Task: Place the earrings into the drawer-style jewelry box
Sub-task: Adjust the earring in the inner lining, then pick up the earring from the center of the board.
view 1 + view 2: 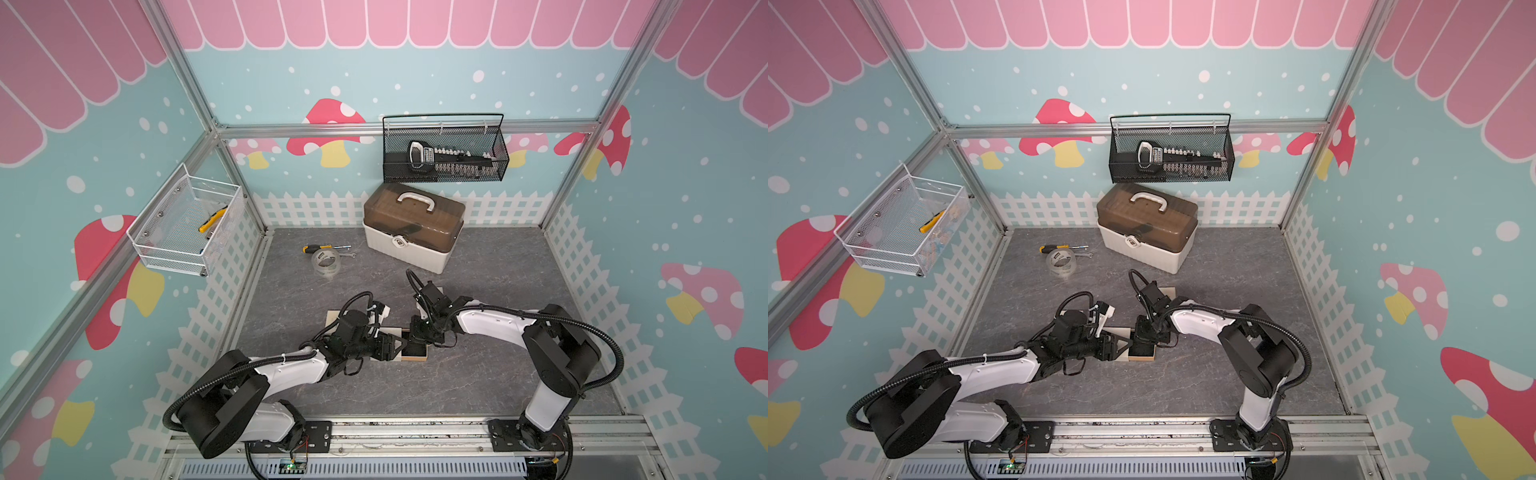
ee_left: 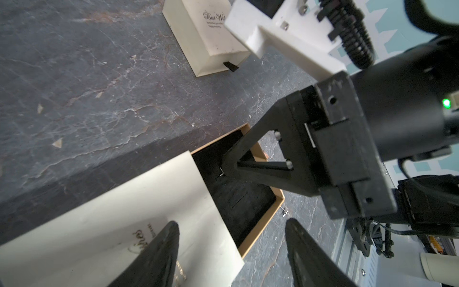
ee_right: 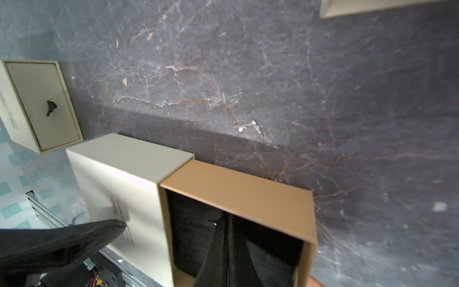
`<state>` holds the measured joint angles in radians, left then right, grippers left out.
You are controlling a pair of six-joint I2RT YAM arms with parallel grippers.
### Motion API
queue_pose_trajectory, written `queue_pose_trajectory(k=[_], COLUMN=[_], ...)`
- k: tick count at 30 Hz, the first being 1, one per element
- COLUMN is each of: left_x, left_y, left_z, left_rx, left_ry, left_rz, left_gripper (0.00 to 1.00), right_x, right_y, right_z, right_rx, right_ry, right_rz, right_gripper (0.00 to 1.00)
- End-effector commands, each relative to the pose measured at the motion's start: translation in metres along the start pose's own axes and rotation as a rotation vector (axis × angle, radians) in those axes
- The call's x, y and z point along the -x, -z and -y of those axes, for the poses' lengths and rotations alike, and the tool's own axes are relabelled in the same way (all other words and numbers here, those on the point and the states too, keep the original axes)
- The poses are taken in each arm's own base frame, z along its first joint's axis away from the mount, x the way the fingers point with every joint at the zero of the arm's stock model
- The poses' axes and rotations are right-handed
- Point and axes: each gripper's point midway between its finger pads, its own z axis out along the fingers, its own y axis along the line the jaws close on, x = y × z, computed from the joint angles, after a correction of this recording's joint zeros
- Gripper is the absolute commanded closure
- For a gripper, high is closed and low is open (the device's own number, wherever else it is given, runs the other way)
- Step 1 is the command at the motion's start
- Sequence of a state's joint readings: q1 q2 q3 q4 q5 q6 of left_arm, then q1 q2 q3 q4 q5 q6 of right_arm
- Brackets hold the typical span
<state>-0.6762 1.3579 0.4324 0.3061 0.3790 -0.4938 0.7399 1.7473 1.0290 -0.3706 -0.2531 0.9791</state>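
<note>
The jewelry box is a cream sleeve (image 2: 119, 211) with its tan drawer (image 2: 263, 218) pulled out, showing black lining; both top views show the drawer (image 1: 414, 356) (image 1: 1142, 356) between the arms. My right gripper (image 3: 228, 218) is shut, its tips down inside the drawer (image 3: 238, 188). One tiny silvery earring (image 2: 220, 173) (image 3: 215, 224) sits on the lining right beside that tip, not between the fingers. A second earring (image 2: 285, 212) lies on the table beside the drawer. My left gripper (image 2: 232, 221) is open, one finger over the sleeve, the other beside the drawer.
Another cream box with a black pull tab (image 2: 206, 37) (image 3: 39, 104) lies close by, and the edge of a third (image 3: 372, 7) shows. At the back stand a toolbox (image 1: 413, 232), a tape roll (image 1: 326, 262) and a screwdriver (image 1: 320, 248). Mesh baskets (image 1: 444, 149) (image 1: 187, 224) hang on the walls.
</note>
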Motion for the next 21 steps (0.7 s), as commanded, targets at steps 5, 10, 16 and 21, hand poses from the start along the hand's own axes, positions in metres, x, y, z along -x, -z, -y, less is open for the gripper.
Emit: queue_pose_trajectory(k=[5,10,16,21], left_x=[0.004,0.008,0.009,0.009], left_y=[0.000,-0.004,-0.029,-0.046], left_z=[0.006,0.022,0.061,0.080], left_rx=[-0.004,0.056,0.006,-0.026], left_ry=[-0.039,-0.150,-0.245,-0.281], left_rz=[0.004,0.013,-0.040,-0.065], left_gripper=[0.30,0.27,0.27,0.27], right_x=[0.010,0.019,0.000,-0.018], right_y=[0.022,0.064,0.097,0.104], right_z=[-0.009,0.006,0.064,0.095], right_rx=[0.008,-0.086,-0.276,-0.263], right_ry=[0.049,0.165,0.212,0.150], right_rz=[0.071,0.200,0.198,0.145], right_gripper=[0.99,0.87,0.79,0.76])
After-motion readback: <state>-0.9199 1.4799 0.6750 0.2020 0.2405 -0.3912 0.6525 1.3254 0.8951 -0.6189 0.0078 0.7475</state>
